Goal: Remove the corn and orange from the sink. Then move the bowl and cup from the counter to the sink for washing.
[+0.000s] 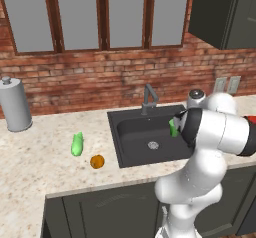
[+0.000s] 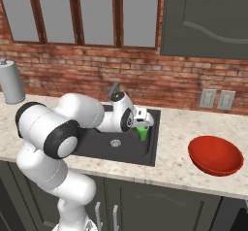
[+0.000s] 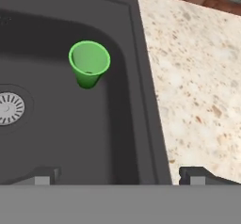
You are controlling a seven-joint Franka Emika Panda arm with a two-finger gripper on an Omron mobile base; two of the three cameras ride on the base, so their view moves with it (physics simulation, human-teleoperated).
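The green cup stands upright on the floor of the dark sink, near its right wall and apart from the silver drain. My gripper hangs open above the sink's right edge, a little way off the cup, with nothing between its fingers. In the right base view the gripper sits just over the cup. The green corn and the orange lie on the counter left of the sink. The red bowl rests on the counter to the right.
A dark faucet rises behind the basin. A grey cylinder stands at the far left of the counter against the brick wall. Two wall outlets sit beyond the sink's right corner. Dark cabinets hang above on the right.
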